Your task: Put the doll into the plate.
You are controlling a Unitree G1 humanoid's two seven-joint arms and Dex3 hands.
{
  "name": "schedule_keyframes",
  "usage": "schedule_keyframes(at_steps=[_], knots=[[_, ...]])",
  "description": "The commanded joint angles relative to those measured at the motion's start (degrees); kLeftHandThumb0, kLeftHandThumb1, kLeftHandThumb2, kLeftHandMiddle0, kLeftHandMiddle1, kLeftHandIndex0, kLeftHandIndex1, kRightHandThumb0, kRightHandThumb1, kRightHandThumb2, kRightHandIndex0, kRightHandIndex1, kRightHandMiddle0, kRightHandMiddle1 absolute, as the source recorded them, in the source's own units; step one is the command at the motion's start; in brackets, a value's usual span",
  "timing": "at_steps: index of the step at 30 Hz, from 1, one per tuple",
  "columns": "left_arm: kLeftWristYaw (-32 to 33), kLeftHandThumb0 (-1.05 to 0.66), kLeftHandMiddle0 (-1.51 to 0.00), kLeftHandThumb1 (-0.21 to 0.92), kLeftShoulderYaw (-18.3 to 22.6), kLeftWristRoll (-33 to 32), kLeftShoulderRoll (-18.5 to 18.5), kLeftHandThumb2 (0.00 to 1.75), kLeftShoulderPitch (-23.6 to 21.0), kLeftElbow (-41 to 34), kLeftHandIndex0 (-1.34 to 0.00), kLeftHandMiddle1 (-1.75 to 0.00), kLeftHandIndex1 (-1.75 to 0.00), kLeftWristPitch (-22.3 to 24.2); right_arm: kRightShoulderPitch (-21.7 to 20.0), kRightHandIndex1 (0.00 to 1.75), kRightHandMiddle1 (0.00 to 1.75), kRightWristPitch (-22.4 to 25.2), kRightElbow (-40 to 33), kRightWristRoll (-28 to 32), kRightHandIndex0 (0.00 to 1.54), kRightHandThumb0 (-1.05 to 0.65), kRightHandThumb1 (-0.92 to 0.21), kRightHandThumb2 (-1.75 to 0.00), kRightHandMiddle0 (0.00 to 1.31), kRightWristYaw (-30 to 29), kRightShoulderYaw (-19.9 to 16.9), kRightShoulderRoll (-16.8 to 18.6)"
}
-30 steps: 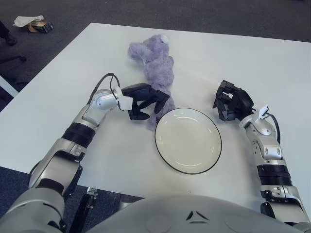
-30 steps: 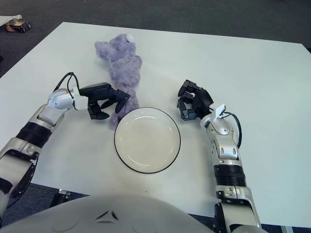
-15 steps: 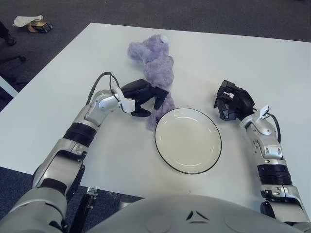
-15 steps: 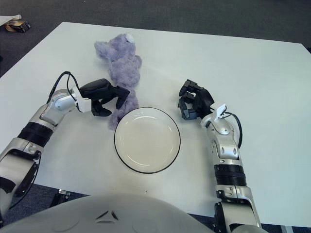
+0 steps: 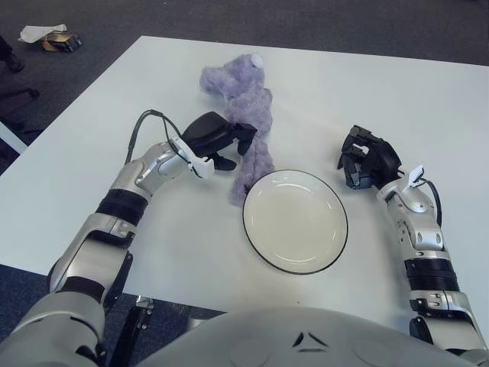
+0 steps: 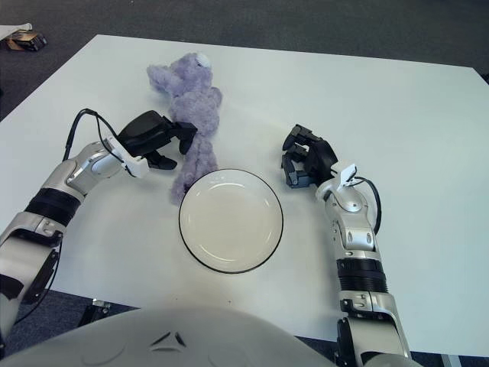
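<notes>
Left eye view: purple plush doll (image 5: 246, 115) stretched long across upper centre of the white table (image 5: 92, 145), head toward top, legs trailing down to just beside the upper-left rim of the white plate (image 5: 295, 221). Plate at lower centre, bare inside, dark line round the rim. Left hand (image 5: 220, 136) at centre-left, against the doll's left flank at mid-body; fingers (image 5: 246, 136) curled in toward the plush, touching it, but mere contact, no firm hold. Right hand (image 5: 365, 158) at right of frame, just beside the plate's upper-right edge, fingers curled in, nothing held. Cardboard scrap and paper (image 5: 50, 37) on the carpet, far upper left. Right eye view: same layout shifted leftward. Doll (image 6: 191, 107) lying on table, none of it inside the plate (image 6: 231, 220); lower legs near the rim at upper left, overlap not clear. Left hand (image 6: 158, 136) on the doll's flank, thumb side below, fingers above, shut against the plush. Right hand (image 6: 306, 158) idle, balled, beside the plate. Judgement: no grasp in progress, left hand moving along the doll, which stays put. Left to do: secure hold, lift, carry down-right over the plate, release.
</notes>
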Motion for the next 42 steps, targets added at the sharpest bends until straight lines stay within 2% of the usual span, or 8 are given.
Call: schedule_keyframes(at_steps=[1, 12, 16, 21, 27, 31, 35, 42], knots=[[10.82, -0.49, -1.14, 0.31, -0.28, 6.27, 2.29, 1.32, -4.14, 2.32, -0.62, -1.75, -1.75, 0.94, 3.73, 1.75, 1.74, 3.88, 4.67, -2.19, 0.59, -0.01, -0.20, -1.46, 0.57, -0.09, 1.01, -0.47], [24.68, -0.43, -0.85, 0.48, -3.22, 12.05, 5.12, 1.10, -9.88, 8.76, -0.48, -1.75, -1.75, 2.36, 3.83, 1.75, 1.74, 3.60, 5.02, -2.33, 0.58, -0.01, -0.21, -1.45, 0.57, 0.08, 1.41, -0.43], [27.22, -0.10, -0.54, 0.53, -4.37, 12.94, 5.98, 1.03, -11.14, 9.73, -0.32, -1.66, -1.75, 2.73, 3.88, 1.75, 1.74, 3.82, 4.92, -2.15, 0.57, -0.01, -0.22, -1.44, 0.56, 0.20, 1.42, -0.38], [30.24, -0.02, -0.36, 0.67, -6.20, 14.47, 7.06, 0.85, -12.24, 10.45, -0.24, -1.63, -1.75, 3.45, 3.83, 1.75, 1.74, 4.19, 4.79, -2.05, 0.57, -0.01, -0.22, -1.43, 0.56, 0.11, 1.43, -0.25], [39.59, -0.01, -0.20, 0.88, -9.88, 20.40, 8.61, 0.57, -14.58, 13.09, -0.13, -1.65, -1.75, 6.44, 3.84, 1.75, 1.74, 4.09, 4.81, -2.31, 0.57, -0.01, -0.22, -1.43, 0.56, -0.05, 1.54, -0.30], [44.91, -0.28, -0.04, 0.91, -12.32, 23.30, 8.92, 0.53, -16.07, 15.76, -0.17, -1.48, -1.75, 8.99, 3.68, 1.75, 1.74, 3.91, 5.15, -2.29, 0.57, -0.01, -0.22, -1.43, 0.56, 0.05, 1.55, -0.28], [48.75, -0.43, -0.01, 0.59, -14.48, 25.04, 9.01, 0.95, -17.54, 18.36, -0.04, -1.30, -1.39, 10.97, 3.44, 1.75, 1.74, 4.04, 5.42, -2.34, 0.57, -0.01, -0.22, -1.43, 0.56, 0.11, 1.64, -0.35], [54.40, -0.54, 0.00, 0.47, -18.05, 26.30, 8.50, 1.00, -20.02, 22.76, 0.00, -0.98, -1.14, 12.73, 3.37, 1.75, 1.74, 4.13, 5.36, -2.55, 0.57, -0.01, -0.23, -1.43, 0.55, 0.10, 1.80, -0.53]])
